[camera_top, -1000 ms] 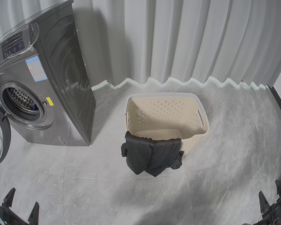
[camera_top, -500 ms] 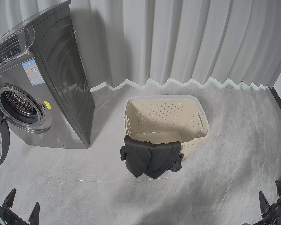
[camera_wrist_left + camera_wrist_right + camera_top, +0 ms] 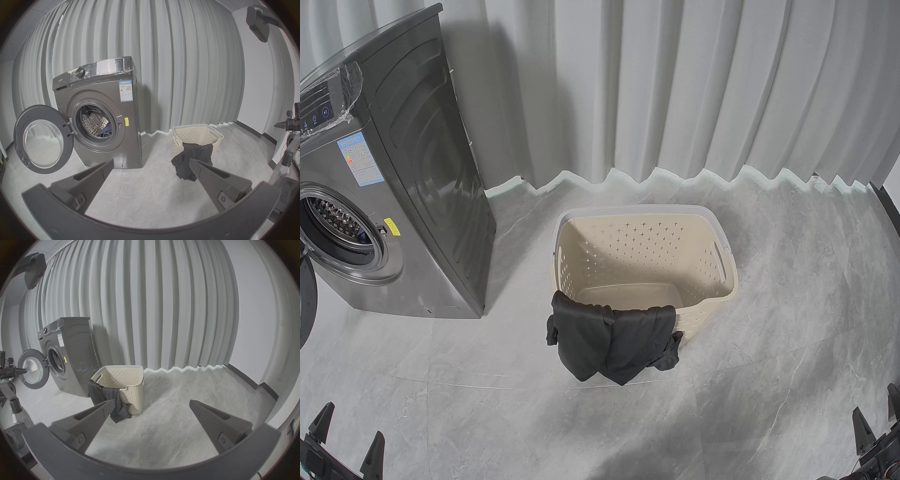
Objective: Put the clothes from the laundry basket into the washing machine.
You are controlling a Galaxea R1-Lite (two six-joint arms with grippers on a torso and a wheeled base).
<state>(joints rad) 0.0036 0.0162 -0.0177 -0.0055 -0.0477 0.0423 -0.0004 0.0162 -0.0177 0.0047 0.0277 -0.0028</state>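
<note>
Clothes (image 3: pixel 609 340) drape over the rim of the laundry basket (image 3: pixel 644 250).

Bare floor ahead of me; basket and washer stand in it, curtain behind.

The grey floor (image 3: pixel 506 400) lies open between my left gripper (image 3: pixel 353 422), my right gripper (image 3: pixel 875 400) and the laundry basket (image 3: pixel 640 210); the basket's mouth faces up, unobstructed from above, but a dark garment (image 3: pixel 612 340) is draped over its near rim and down the outer wall, covering that edge; the washing machine (image 3: pixel 425 187) stands to the basket's left, apart from it, with a strip of floor between them; its door (image 3: pixel 43 139) is swung wide to the left and juts out over the floor there; the drum opening (image 3: pixel 95 123) is unblocked from the front; the curtain (image 3: pixel 675 87) walls off the far side.
</note>
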